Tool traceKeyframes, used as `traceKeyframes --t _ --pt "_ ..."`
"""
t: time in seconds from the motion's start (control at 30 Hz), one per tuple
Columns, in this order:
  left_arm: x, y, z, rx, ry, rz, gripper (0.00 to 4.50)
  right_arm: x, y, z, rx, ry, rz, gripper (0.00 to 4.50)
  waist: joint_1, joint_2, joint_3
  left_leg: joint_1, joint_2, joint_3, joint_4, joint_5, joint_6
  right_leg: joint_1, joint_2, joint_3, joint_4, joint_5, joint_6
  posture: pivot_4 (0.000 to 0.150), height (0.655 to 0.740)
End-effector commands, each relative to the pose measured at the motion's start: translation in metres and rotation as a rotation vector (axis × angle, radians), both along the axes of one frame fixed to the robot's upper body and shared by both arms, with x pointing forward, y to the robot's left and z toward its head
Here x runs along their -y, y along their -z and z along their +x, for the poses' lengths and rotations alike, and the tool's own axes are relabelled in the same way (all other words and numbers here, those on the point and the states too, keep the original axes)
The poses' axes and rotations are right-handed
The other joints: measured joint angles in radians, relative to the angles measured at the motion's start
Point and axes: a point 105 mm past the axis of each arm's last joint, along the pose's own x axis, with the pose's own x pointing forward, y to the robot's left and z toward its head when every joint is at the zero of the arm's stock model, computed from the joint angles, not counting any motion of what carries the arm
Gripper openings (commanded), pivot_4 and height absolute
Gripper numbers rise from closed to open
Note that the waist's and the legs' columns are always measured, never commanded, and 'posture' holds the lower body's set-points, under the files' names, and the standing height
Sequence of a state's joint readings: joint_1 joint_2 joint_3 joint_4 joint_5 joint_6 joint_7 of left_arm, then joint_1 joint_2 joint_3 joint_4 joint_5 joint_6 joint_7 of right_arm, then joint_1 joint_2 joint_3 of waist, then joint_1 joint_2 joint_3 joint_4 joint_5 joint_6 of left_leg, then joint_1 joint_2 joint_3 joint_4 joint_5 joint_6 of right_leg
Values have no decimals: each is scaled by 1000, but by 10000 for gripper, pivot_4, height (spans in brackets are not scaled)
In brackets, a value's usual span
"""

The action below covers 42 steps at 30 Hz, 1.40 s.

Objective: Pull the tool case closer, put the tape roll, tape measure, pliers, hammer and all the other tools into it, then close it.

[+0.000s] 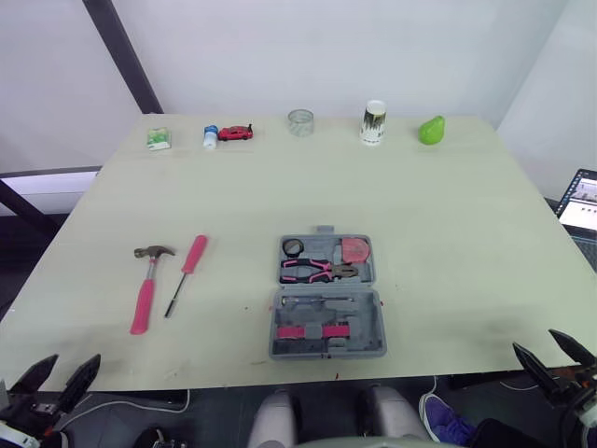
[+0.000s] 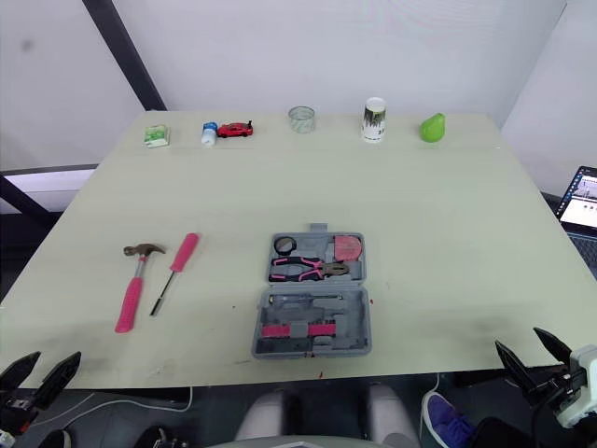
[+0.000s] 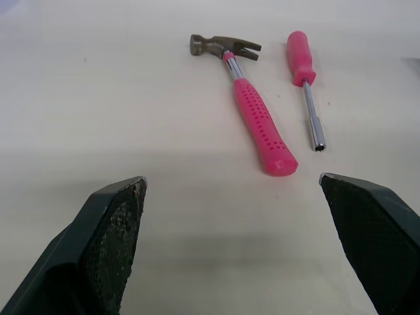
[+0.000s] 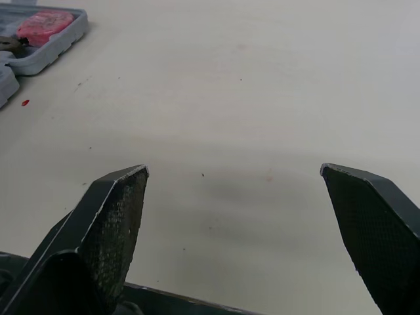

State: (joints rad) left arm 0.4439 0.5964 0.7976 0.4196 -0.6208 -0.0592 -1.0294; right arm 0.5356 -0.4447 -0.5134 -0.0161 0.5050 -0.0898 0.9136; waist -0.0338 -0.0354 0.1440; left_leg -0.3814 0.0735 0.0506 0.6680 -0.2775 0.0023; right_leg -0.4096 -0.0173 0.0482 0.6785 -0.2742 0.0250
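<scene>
Head view, tool case (image 1: pixel 328 301): lay open and flat on the tabletop (image 1: pixel 466 243), near the front edge and about midway across.
Head view, far half of case: held the tape roll (image 1: pixel 293 247), the pliers (image 1: pixel 320 271) with pink grips, and the pink tape measure (image 1: pixel 354 250).
Head view, near half of case: held grey and pink pieces too small to tell apart.
Head view, hammer (image 1: pixel 145 287): lay on the bare tabletop well to the left of the case, pink handle toward the front edge, head away.
Head view, pink-handled driver (image 1: pixel 186 274): lay just beside the hammer on its case side, apart from it.
Head view, far edge: a row of a green packet (image 1: pixel 159 140), a small bottle (image 1: pixel 211 136), a red toy car (image 1: pixel 236 133), a glass jar (image 1: pixel 300 122), a paper cup (image 1: pixel 374 122) and a green pear-shaped thing (image 1: pixel 431 130).
Head view, laptop (image 1: pixel 581 200): stood off the right side of the tabletop.
Head view, left end effector (image 1: pixel 65 369): sat at the front left corner, fingers apart, empty.
Head view, right end effector (image 1: pixel 539 345): sat at the front right corner, fingers apart, empty.
Left wrist view: the spread fingers pointed toward the hammer and driver, touching neither.
Right wrist view: the spread fingers faced bare tabletop; a corner of the case with the tape measure in it showed off to one side, with a red speck (image 4: pixel 25 102) on the tabletop near it.
</scene>
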Motion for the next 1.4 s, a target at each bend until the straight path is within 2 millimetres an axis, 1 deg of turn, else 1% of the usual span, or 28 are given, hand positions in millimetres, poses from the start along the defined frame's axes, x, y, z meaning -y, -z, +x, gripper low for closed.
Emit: traceKeyframes --t 0.03,0.13,0.2,0.33,0.37,0.53,0.6,0.67,0.77,0.9,1.03,1.23,1.4 --pt "-2 -19 15 52 -13 75 45000 -23 -19 6 29 -165 24 44073 0 0 0 0 0 0 0 0 0 0 0 0 0 0 0 1500 7400" --pt "0 -24 34 64 -34 76 45000 -48 -30 13 33 -302 58 44073 3 0 -1 0 0 0 0 0 0 0 0 0 0 0 0 1500 7400" --pt "4 -28 48 67 -41 83 45000 -67 -40 20 50 -394 57 44073 5 -1 -1 0 0 0 0 0 0 1 0 0 0 0 0 1500 7400" --pt "11 -33 72 67 -60 113 45000 -97 -58 32 83 -559 28 44073 6 -1 -1 0 -1 0 0 0 0 1 1 0 0 1 0 1500 7400" --pt "13 -33 76 64 -61 117 45000 -104 -62 35 91 -592 17 44073 7 -1 -1 0 -1 0 0 0 0 1 1 0 0 3 3 1500 7400" --pt "22 -30 100 28 -72 76 45000 -134 -90 50 154 -735 11 44073 8 0 0 -1 -1 0 0 0 0 1 1 -1 0 3 3 1500 7400" --pt "23 -30 109 16 -87 84 45000 -143 -100 56 177 -770 10 44073 13 -1 0 -1 -2 0 0 0 0 1 2 -1 0 3 3 1500 7400" --pt "28 -30 123 9 -109 108 45000 -158 -116 63 215 -833 9 44073 18 -1 0 -2 -2 0 0 0 0 1 2 -1 0 3 3 1500 7400" --pt "32 -26 135 -12 -137 125 45000 -176 -131 68 250 -900 11 44073 21 -1 0 -2 -2 0 0 0 0 1 2 -2 0 3 3 1500 7400" --pt "35 -18 150 -37 -144 168 45000 -190 -141 72 277 -952 9 44073 23 -1 0 -4 -2 -1 0 0 0 0 2 -3 0 3 3 1500 7400" --pt "37 -12 163 -68 -151 176 45000 -202 -148 70 290 -1013 1 44073 24 -1 0 -6 -3 -3 1 0 0 0 2 -4 0 3 3 1500 7400" --pt "39 -5 175 -102 -130 201 45000 -211 -155 69 299 -1066 -8 44073 22 -1 0 -6 -3 -3 1 0 0 0 2 -5 0 3 3 1500 7400" --pt "38 -3 183 -106 -139 180 45000 -212 -152 70 292 -1073 -34 44073 23 -1 0 -6 -3 -3 1 0 0 0 2 -5 0 3 3 1500 7400"
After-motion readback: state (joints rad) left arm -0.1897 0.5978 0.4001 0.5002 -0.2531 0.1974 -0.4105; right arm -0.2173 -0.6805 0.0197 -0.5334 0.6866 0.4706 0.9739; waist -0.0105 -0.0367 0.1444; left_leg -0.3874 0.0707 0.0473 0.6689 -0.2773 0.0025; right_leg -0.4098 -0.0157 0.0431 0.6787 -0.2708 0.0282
